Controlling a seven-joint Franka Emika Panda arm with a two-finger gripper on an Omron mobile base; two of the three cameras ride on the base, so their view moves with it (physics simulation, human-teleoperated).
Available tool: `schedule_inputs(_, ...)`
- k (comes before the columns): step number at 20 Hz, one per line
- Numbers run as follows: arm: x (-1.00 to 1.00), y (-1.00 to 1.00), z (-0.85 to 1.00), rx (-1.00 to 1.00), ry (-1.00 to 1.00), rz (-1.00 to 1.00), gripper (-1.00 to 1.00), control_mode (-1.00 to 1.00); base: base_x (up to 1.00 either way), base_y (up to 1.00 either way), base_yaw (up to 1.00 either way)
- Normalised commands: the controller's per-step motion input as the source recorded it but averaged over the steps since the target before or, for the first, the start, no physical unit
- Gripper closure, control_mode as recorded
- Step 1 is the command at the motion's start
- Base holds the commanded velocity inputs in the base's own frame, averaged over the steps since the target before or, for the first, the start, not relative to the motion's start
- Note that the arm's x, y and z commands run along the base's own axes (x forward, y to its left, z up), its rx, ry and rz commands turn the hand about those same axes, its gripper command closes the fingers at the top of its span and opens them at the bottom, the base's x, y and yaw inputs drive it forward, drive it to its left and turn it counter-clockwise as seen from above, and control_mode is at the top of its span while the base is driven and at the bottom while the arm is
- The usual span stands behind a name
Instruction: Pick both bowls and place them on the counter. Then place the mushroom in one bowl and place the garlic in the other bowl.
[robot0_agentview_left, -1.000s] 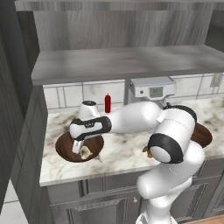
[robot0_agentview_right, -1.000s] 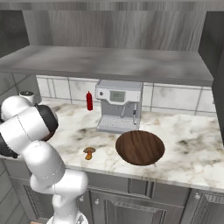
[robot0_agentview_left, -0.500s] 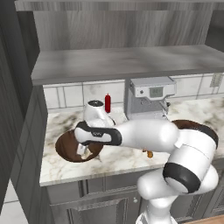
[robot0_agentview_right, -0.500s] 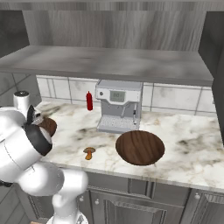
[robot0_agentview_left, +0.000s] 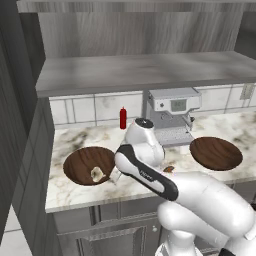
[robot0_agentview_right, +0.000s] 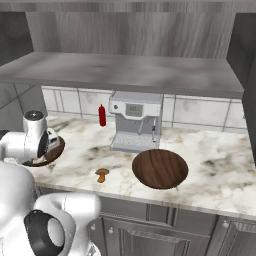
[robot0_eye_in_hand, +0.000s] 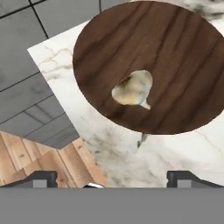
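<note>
Garlic (robot0_eye_in_hand: 133, 89) sits in the left bowl (robot0_agentview_left: 90, 165); mushroom (robot0_agentview_right: 102, 174) lies well off to the claw's right.

We read the claw (robot0_eye_in_hand: 111, 179) as open wide and empty: its two tips stand far apart at the bottom of the hand view with nothing between them. It hangs over the near rim of the left bowl. Mushroom lies loose on the counter (robot0_agentview_right: 220, 165), between the two bowls and nearer the right bowl (robot0_agentview_right: 160, 168), stem pointing roughly toward the counter's front edge. Our guess: next move is a long swing right, then down onto the cap.
</note>
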Motion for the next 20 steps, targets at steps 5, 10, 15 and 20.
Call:
schedule_inputs(5, -0.46, -0.69, 0.46, 0.06, -0.12, -0.21, -1.00, -1.00, 0.00, 0.00, 0.00)
schedule_inputs(10, -0.36, -0.69, 0.27, 0.11, -0.01, -0.32, -1.00, -1.00, 0.00, 0.00, 0.00)
schedule_inputs(15, -0.32, -0.66, 0.13, 0.14, 0.02, -0.43, -1.00, -1.00, 0.00, 0.00, 0.00)
schedule_inputs(20, -0.22, -0.60, 0.12, 0.12, 0.08, -0.44, -1.00, -1.00, 0.00, 0.00, 0.00)
